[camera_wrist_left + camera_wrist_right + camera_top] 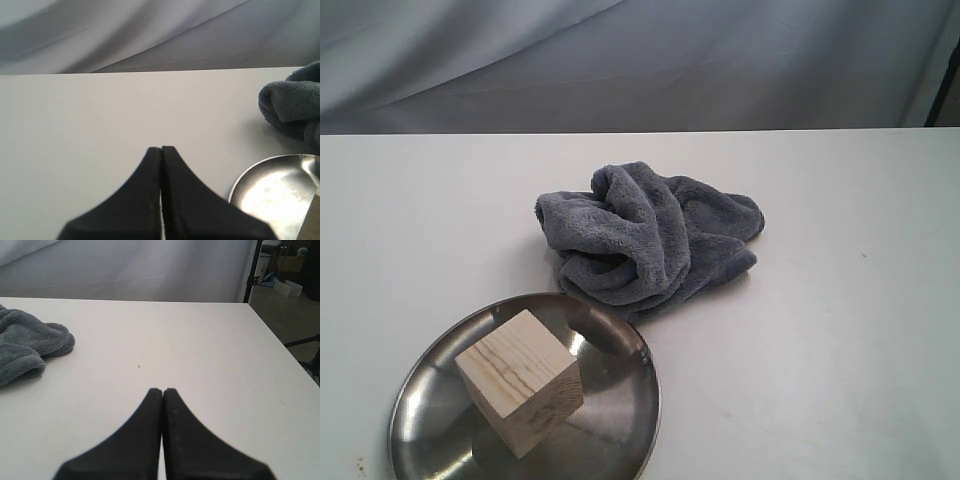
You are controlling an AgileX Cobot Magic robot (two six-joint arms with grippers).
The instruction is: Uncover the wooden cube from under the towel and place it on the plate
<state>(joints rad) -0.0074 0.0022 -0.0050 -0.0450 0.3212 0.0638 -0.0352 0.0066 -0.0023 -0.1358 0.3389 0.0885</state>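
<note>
The pale wooden cube [521,381] rests uncovered inside the shiny steel plate [620,430] at the front left of the white table. Just behind the plate lies the dark grey towel [645,233], crumpled in a heap and touching the plate's far rim. Neither arm shows in the exterior view. My left gripper [161,148] is shut with nothing in it, hovering over bare table beside the plate [270,187], with the towel [295,102] beyond. My right gripper [162,389] is also shut and empty; the towel [27,345] lies off to its side.
A grey cloth backdrop [640,60] hangs behind the table's far edge. In the right wrist view the table's edge [280,340] drops off to a floor with a black stand [252,270] and clutter.
</note>
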